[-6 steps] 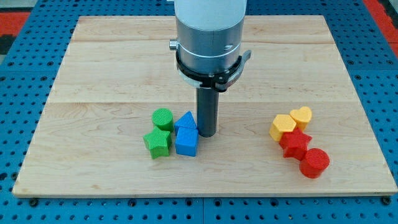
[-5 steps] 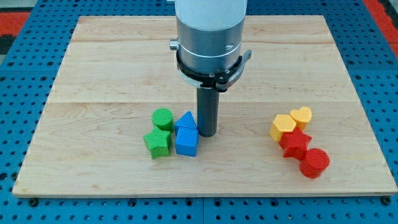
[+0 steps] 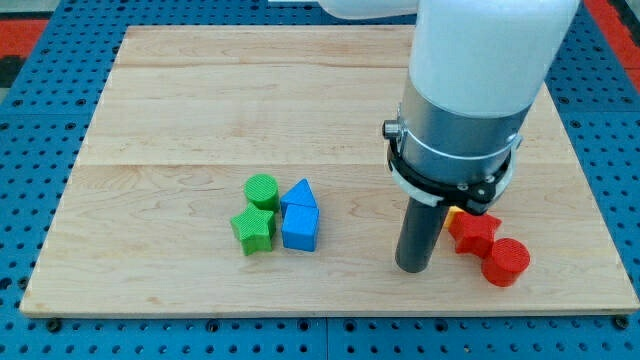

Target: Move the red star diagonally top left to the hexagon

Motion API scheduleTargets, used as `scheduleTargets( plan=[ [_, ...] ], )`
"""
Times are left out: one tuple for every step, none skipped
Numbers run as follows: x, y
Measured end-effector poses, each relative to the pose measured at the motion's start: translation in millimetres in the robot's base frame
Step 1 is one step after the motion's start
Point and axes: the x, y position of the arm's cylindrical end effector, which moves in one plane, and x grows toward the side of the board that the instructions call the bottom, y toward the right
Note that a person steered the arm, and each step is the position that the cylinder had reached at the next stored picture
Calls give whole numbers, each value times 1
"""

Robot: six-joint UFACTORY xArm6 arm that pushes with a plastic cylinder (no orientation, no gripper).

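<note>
The red star [image 3: 473, 233] lies on the wooden board [image 3: 180, 120] at the view's lower right. My tip [image 3: 412, 268] rests on the board just left of and slightly below the star, close to it. The arm's body hides most of the yellow hexagon; only a sliver of yellow [image 3: 454, 212] shows above the star. A red cylinder [image 3: 505, 263] sits touching the star at its lower right. The yellow heart is hidden behind the arm.
A cluster sits left of centre: a green cylinder [image 3: 261, 190], a green star [image 3: 253, 230], a blue triangle [image 3: 299, 193] and a blue cube-like block [image 3: 300, 227]. The board's bottom edge [image 3: 300, 312] is near the tip.
The arm has swung from beside the blue blocks to the view's right and down; my tip now stands left of the red star. No block has visibly moved.
</note>
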Motion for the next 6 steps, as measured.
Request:
scheduleTargets(
  plan=[
    [0,1],
    [2,1],
    [8,1],
    [17,30],
    [27,69],
    [31,105]
  ],
)
